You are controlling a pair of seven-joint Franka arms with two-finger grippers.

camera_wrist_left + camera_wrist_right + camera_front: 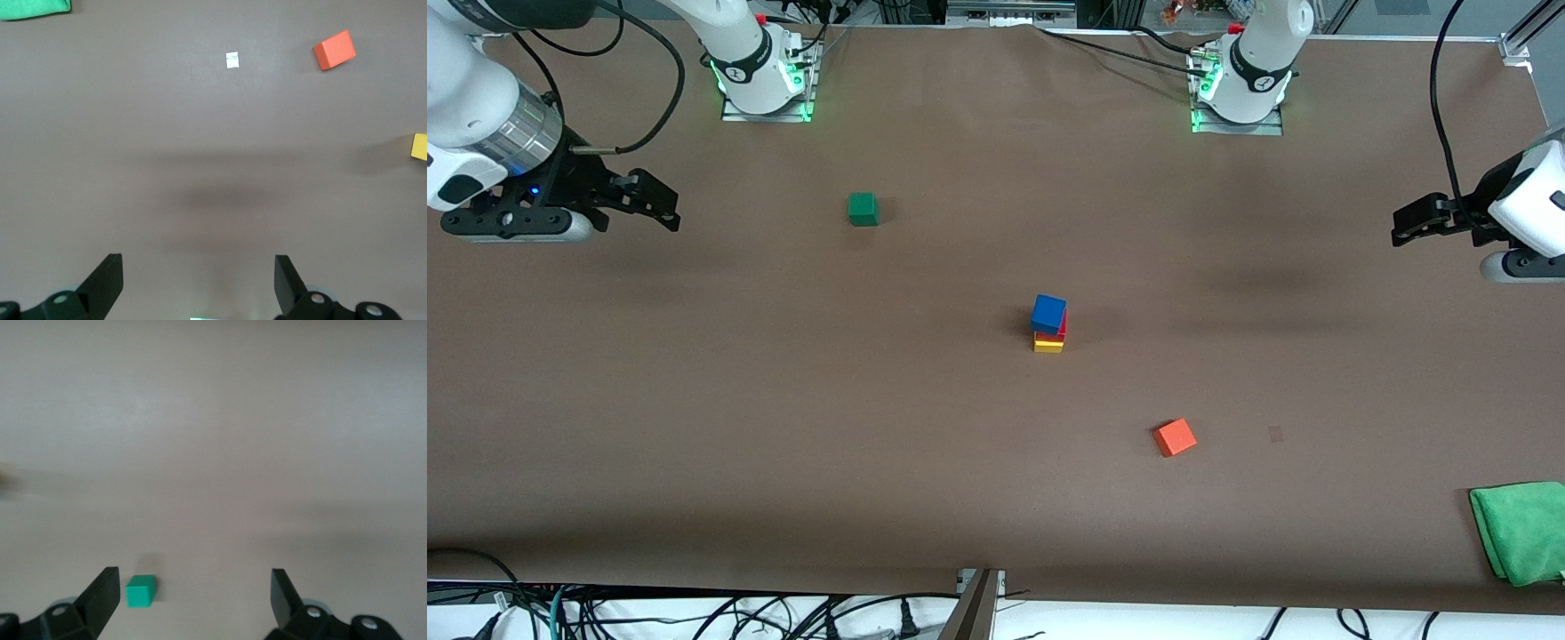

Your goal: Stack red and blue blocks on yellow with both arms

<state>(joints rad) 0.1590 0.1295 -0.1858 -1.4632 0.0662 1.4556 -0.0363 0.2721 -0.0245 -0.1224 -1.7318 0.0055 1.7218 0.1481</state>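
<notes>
The blue block (1048, 313) sits on the red block (1060, 329), which sits on the yellow cube (1048, 345), forming a stack in the middle of the table. The blue block sits slightly askew on the stack. My right gripper (660, 203) hangs open and empty over the right arm's end of the table, well away from the stack. My left gripper (1405, 227) hangs open and empty over the left arm's end. The left wrist view shows open fingers (110, 277) and an edge of the yellow cube (419, 147). The right wrist view shows open fingers (103, 593) with nothing between them.
A green cube (863, 209) lies toward the right arm's base and shows in the right wrist view (141, 591). An orange cube (1175, 437) lies nearer the front camera than the stack, also in the left wrist view (334, 49). A green cloth (1520, 531) lies at the left arm's end.
</notes>
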